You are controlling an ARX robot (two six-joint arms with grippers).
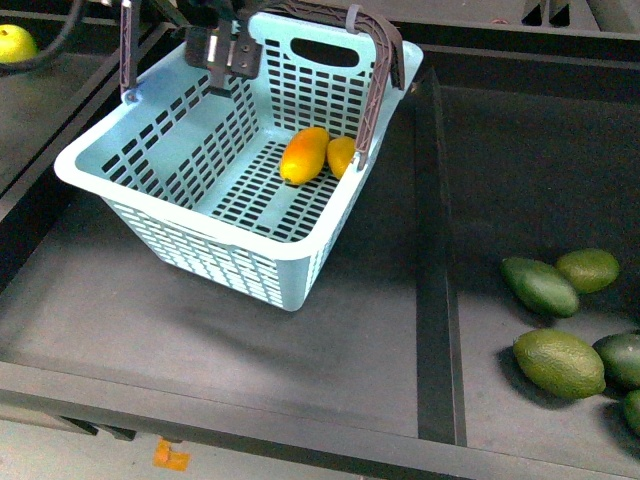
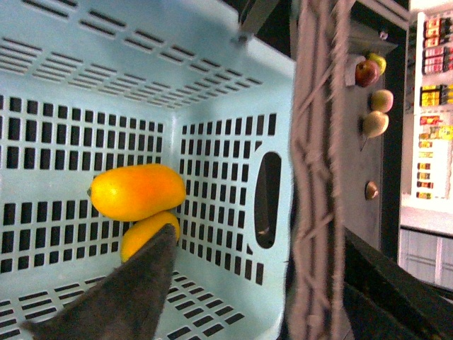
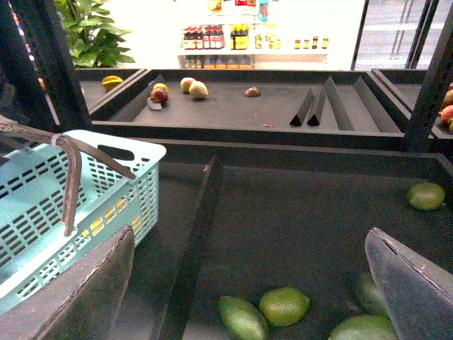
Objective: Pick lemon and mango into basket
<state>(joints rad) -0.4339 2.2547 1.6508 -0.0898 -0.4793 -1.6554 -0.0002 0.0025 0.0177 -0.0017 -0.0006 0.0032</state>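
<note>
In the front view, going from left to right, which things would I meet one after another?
Yellow round fruit at the top corner → light aqua slotted plastic basket → orange-yellow oval mango → smaller yellow lemon beside it → cluster of dark green oval fruits.

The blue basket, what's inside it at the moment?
Inside the basket lie two fruits, touching: the orange mango and the smaller yellow lemon beside it. A brown handle covers part of the lemon in the front view. The remaining visible floor is bare.
</note>
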